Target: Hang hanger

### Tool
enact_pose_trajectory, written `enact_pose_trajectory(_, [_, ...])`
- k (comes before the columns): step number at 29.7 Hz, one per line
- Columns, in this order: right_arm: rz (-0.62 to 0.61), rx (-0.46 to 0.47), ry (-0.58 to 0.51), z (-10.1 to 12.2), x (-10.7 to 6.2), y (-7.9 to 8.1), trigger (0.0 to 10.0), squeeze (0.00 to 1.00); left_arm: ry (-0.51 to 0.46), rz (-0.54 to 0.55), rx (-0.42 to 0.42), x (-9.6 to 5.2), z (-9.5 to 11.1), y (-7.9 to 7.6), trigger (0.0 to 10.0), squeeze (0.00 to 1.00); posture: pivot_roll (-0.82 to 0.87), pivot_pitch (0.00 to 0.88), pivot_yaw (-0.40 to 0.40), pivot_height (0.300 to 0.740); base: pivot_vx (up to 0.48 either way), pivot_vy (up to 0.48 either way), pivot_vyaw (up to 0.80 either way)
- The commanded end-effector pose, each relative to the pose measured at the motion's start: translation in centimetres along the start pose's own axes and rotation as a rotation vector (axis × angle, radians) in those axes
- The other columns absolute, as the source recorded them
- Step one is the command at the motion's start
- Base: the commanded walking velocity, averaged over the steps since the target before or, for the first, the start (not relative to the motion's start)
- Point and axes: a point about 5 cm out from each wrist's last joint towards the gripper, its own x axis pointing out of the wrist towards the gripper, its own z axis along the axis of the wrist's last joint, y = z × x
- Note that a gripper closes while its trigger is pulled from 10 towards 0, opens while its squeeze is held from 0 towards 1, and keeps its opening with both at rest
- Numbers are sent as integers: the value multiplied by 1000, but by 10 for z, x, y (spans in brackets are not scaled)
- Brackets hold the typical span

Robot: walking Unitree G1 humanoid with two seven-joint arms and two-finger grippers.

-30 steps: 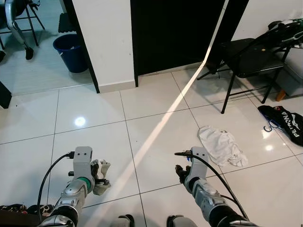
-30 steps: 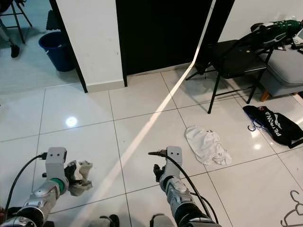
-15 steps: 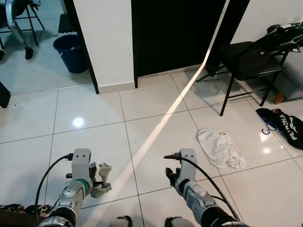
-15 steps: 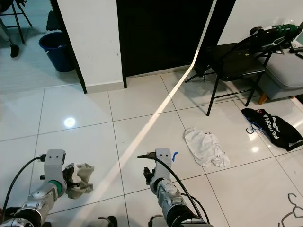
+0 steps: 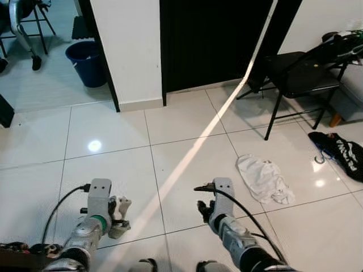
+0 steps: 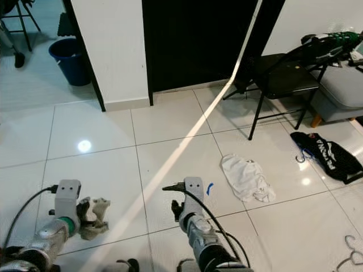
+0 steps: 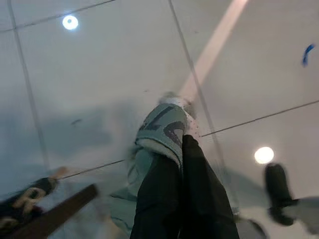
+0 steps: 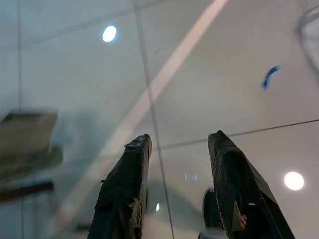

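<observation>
**Left tool pinching pale cloth, right tool spread over the tiles**

Nearest to me, my left tool (image 7: pixel 174 164) has its two black fingers pressed together on a crumpled pale grey-green piece of cloth with dark lettering (image 7: pixel 162 132), held low above the glossy white tiled floor (image 5: pixel 113 164). From the head I see that same bundle bunched at the end of the silver left arm. My right tool (image 8: pixel 179 184) hangs beside it over bare tile, fingers spread apart with nothing between them, a small blue mark (image 8: pixel 269 75) on the floor just ahead.

At the lower right corner of the right eye view a thin grey wire hanger (image 6: pixel 349 259) lies flat on the floor, well apart from both tools. Further out on my right, a crumpled white garment (image 5: pixel 262 178) lies on the tiles, and beyond it a black garment with white lettering (image 5: pixel 343 154) with a blue hook at its edge. A black folding chair (image 5: pixel 298 79) stands behind those, near a grey sofa edge.

Straight ahead is a dark doorway (image 5: pixel 210 39) beside a white wall; a pale strip of light runs diagonally across the floor from it. Far left, a round blue bucket (image 5: pixel 86 61) sits beyond the wall
</observation>
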Motion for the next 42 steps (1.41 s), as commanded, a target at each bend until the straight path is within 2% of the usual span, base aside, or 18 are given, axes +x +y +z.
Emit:
enact_pose_trajectory(1, [-38, 33, -14, -4, -3, -7, 10000, 0, 21, -6, 47, -2, -6, 2, 10000, 0, -1, 85, 119, 740, 0, 0, 0])
enact_pose_trajectory(5, [-56, 23, -29, -4, -4, -12, 10000, 0, 11, -9, 44, -2, -7, 1, 10000, 0, -9, 87, 120, 740, 0, 0, 0])
enact_pose_trajectory(9, [-84, 30, -10, -9, -8, -26, 10000, 0, 3, -3, -5, -3, -9, -1, 10000, 0, -25, 78, 108, 740, 0, 0, 0])
enact_pose_trajectory(11, [-84, 25, 0, -11, -9, -28, 10000, 0, 4, -2, -16, -3, -10, -1, 10000, 0, -25, 78, 108, 740, 0, 0, 0])
enact_pose_trajectory(14, [-80, 9, 10, -15, -10, -26, 10000, 0, 8, 1, -17, -3, -12, 0, 10000, 0, -12, 56, 77, 740, 0, 0, 0])
enact_pose_trajectory(19, [-42, -18, 22, -18, -8, -10, 10000, 0, 35, 6, 32, -4, -16, 1, 10000, 0, 30, 36, 45, 740, 0, 0, 0])
enact_pose_trajectory(21, [10, -66, 32, -15, -5, 2, 10000, 0, 49, 8, 61, -5, -18, 1, 10000, 0, 41, 27, 29, 740, 0, 0, 0])
enact_pose_trajectory(22, [10, -66, 32, -15, -5, 2, 10000, 0, 49, 8, 61, -5, -18, 1, 10000, 0, 41, 27, 29, 740, 0, 0, 0])
enact_pose_trajectory(23, [37, -105, 39, -14, -4, 7, 10000, 0, 55, 8, 68, -5, -20, 0, 10000, 0, 40, 21, 20, 740, 0, 0, 0])
enact_pose_trajectory(28, [37, -125, 57, -19, -5, 4, 10000, 0, 56, 12, 47, -5, -22, -2, 10000, 0, 26, 20, 15, 740, 0, 0, 0])
enact_pose_trajectory(35, [0, -99, 73, -28, -10, -7, 10000, 0, 60, 10, 23, -6, -25, -3, 10000, 0, 3, 24, 26, 740, 0, 0, 0])
enact_pose_trajectory(42, [-9, -76, 67, -27, -10, -8, 10000, 0, 61, -10, 13, -6, -24, -4, 10000, 0, 10, 34, 24, 740, 0, 0, 0])
